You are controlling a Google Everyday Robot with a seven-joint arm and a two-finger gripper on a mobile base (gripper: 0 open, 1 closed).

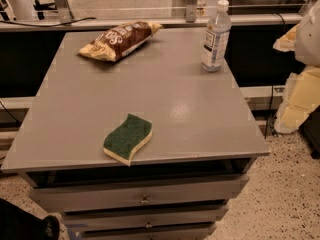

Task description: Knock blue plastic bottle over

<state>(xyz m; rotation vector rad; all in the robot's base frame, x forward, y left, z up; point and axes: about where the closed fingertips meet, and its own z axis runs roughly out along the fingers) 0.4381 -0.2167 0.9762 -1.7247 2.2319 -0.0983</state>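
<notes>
The blue plastic bottle point(215, 36) stands upright near the table's far right corner. It is clear and pale bluish, with a white cap and a white-and-blue label. My arm shows as white and pale yellow shapes at the right edge of the view, beyond the table's right side. The gripper point(286, 40) is the pair of pale yellow fingers, wide open and pointing mostly down, at about the bottle's height. It is well apart from the bottle and touches nothing.
A brown and yellow chip bag point(117, 40) lies at the far left of the grey table point(200, 119). A green and yellow sponge point(128, 138) lies near the front edge. Drawers sit under the tabletop. A ledge and glass run behind the table.
</notes>
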